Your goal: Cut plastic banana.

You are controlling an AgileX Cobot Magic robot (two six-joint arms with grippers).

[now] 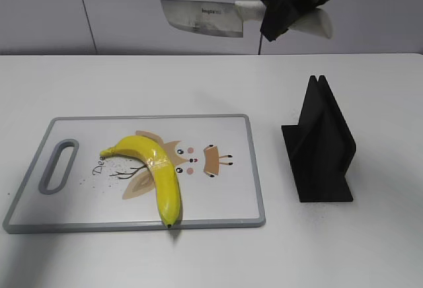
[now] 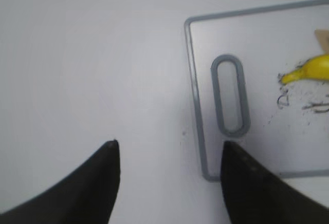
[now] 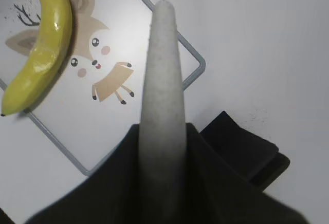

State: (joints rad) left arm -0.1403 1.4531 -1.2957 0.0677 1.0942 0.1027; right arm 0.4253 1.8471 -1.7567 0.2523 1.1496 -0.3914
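The plastic banana (image 1: 157, 171) lies on a white cutting board (image 1: 225, 195) with a grey rim, dark tip toward the front edge. It also shows in the right wrist view (image 3: 43, 49), and its stem end shows in the left wrist view (image 2: 311, 70). My right gripper (image 1: 281, 10) is shut on the white handle (image 3: 163, 80) of a cleaver-style knife (image 1: 201, 18), held high above the table's far side, blade pointing left. My left gripper (image 2: 168, 154) is open and empty over the bare table by the board's handle-slot corner (image 2: 230, 100). It is out of the exterior view.
A black knife stand (image 1: 320, 146) sits on the table right of the board; it also shows in the right wrist view (image 3: 241, 149). The board has a cartoon deer print (image 1: 192, 159). White table surface surrounds the board.
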